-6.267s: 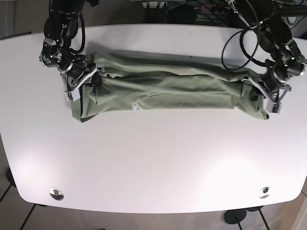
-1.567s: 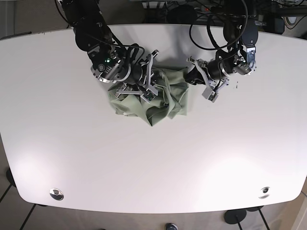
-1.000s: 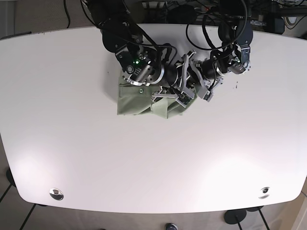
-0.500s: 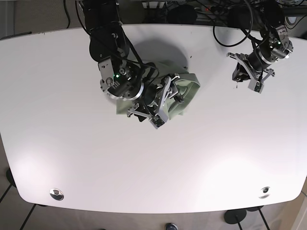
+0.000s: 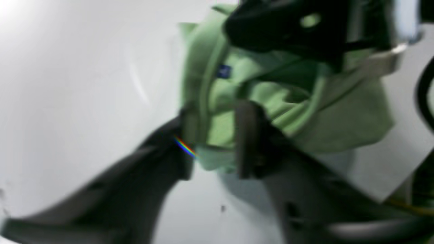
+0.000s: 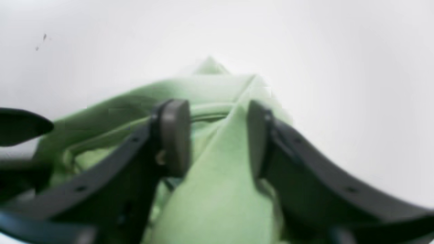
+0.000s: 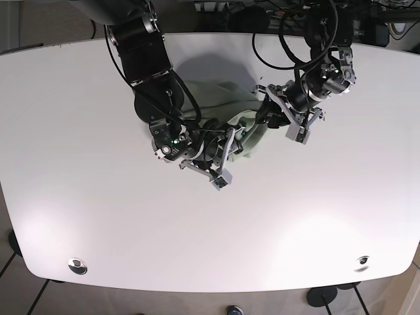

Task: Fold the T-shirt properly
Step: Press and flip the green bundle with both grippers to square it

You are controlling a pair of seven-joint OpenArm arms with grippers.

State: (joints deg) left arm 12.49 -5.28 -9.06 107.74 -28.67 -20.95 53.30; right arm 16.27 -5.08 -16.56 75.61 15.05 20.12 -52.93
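The green T-shirt (image 7: pixel 230 111) lies bunched in a small bundle at the middle back of the white table (image 7: pixel 131 230). My right gripper (image 7: pixel 231 157) is at the bundle's front edge; in the right wrist view (image 6: pixel 217 135) a ridge of green cloth (image 6: pixel 210 189) rises between its fingers. My left gripper (image 7: pixel 266 117) is at the bundle's right edge; in the left wrist view (image 5: pixel 212 139) its open fingers stand around a fold of the shirt (image 5: pixel 339 115), whose hem hangs just above the table. A blue label (image 5: pixel 223 71) shows on the cloth. The two grippers are close together.
The right arm's dark body (image 5: pixel 288 27) fills the top of the left wrist view, right behind the cloth. Cables (image 7: pixel 289 39) hang behind the table's far edge. Two round metal fittings (image 7: pixel 77 265) sit near the front corners.
The left gripper has come back from the far right to the bundle's right edge. The right gripper has moved far in toward the middle with the shirt. The bundle is more compact.
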